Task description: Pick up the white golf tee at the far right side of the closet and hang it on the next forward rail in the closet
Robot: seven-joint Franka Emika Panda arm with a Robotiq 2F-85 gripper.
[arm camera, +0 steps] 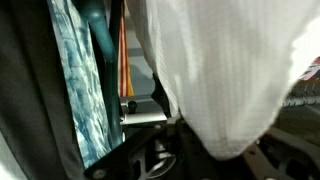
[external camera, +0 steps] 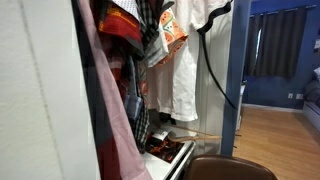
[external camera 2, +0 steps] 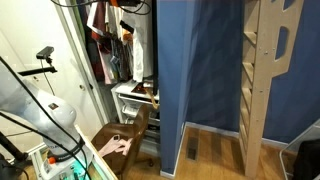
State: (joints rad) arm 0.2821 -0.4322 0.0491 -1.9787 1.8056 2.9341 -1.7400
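The closet [external camera: 40,90] fills an exterior view from 9 o'clock to the centre, and a blue partition [external camera 2: 190,70] stands beside it. The white shirt [external camera: 186,75] hangs near the centre of the clothes, just beside an orange garment [external camera: 172,30] at 12 o'clock. The gripper [arm camera: 160,155] shows dark at 6 o'clock under the white cloth; its gap is narrow

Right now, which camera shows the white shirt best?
An exterior view: most of the white shirt shows, hanging. The wrist view shows only a close patch. In an exterior view the closet is far, the shirt small but visible.
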